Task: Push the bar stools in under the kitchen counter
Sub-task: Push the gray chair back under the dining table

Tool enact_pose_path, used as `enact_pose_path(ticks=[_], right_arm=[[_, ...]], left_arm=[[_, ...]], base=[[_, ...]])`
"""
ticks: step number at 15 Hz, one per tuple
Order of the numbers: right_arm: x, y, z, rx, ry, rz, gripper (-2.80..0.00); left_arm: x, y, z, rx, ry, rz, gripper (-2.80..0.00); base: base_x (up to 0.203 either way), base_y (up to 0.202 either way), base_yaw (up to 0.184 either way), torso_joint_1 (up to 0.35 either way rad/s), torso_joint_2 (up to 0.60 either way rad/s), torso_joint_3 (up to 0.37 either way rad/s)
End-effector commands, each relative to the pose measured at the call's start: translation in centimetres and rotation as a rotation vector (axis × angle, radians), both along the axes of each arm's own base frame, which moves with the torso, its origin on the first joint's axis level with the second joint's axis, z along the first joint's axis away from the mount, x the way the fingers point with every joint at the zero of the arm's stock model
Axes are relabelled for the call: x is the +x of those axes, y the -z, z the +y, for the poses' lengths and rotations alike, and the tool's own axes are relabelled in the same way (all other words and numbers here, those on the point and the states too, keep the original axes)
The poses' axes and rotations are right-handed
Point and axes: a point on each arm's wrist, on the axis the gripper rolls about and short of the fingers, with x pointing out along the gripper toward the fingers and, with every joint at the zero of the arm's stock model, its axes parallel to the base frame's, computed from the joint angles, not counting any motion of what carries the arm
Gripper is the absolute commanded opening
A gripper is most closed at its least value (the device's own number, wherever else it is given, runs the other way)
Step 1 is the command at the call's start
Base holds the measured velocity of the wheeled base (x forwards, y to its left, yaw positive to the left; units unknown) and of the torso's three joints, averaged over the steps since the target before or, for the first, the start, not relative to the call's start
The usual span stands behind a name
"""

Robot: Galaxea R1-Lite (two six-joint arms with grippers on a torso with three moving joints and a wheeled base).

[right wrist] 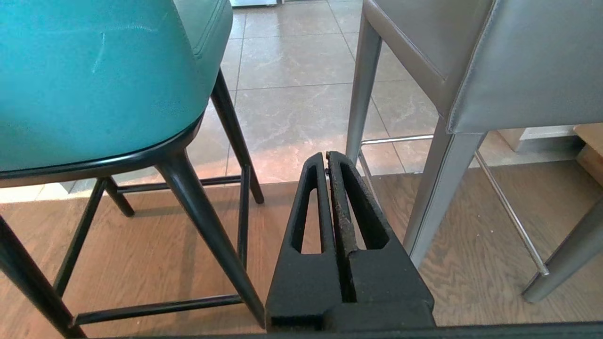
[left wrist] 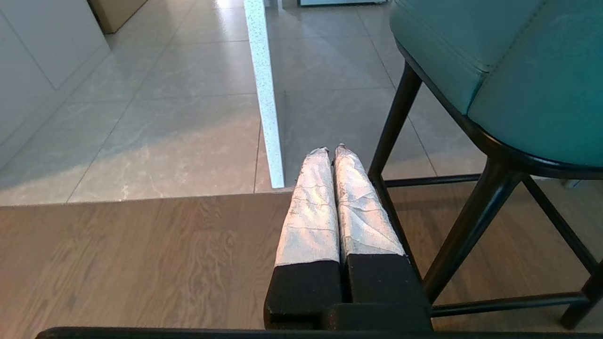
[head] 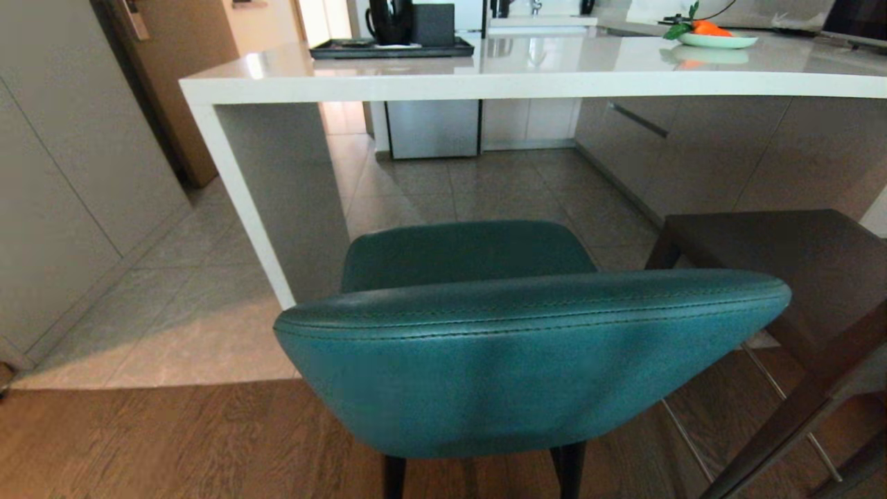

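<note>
Nothing pushed yet: teal stool [head: 527, 346] at frame centre and grey stool [head: 783, 277] at right outside counter [head: 485, 86]; left gripper [left wrist: 332, 150] and right gripper [right wrist: 327, 155] closed, empty.

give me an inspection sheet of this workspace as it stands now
surface: glossy white stone kitchen counter, thick edge.
job's things: teal padded bar stool and dark grey leather bar stool, both out from under the counter.
clutter: black tray with dark items, pale dish of orange fruit.
grippers: left gripper and right gripper low beside the stool legs, jaws shut, empty.
cables: dark cable on the counter behind the dish.
surroundings: tiled floor, wood floor.
</note>
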Motion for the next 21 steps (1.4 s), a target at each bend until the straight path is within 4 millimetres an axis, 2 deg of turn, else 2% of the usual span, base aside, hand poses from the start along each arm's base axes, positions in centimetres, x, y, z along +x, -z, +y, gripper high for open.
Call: enact_pose_path(ticks=[1, 12, 21], right_arm=[[0.2, 0.67, 0.0, -0.001, 0.0, 0.025, -2.8], [0.2, 0.67, 0.0, -0.001, 0.0, 0.025, -2.8], [0.2, 0.67, 0.0, -0.001, 0.0, 0.025, -2.8]], left_arm=[[0.28, 0.93, 0.0, -0.001, 0.001, 0.035, -2.8], [0.28, 0.9, 0.0, 0.016, -0.001, 0.036, -2.8], [0.27, 0.9, 0.02, 0.006, -0.006, 0.034, -2.8]], base=[[0.0, 0.0, 0.0, 0.0, 0.0, 0.0], [0.0, 0.0, 0.0, 0.0, 0.0, 0.003], [0.0, 0.0, 0.0, 0.002, 0.0, 0.172]])
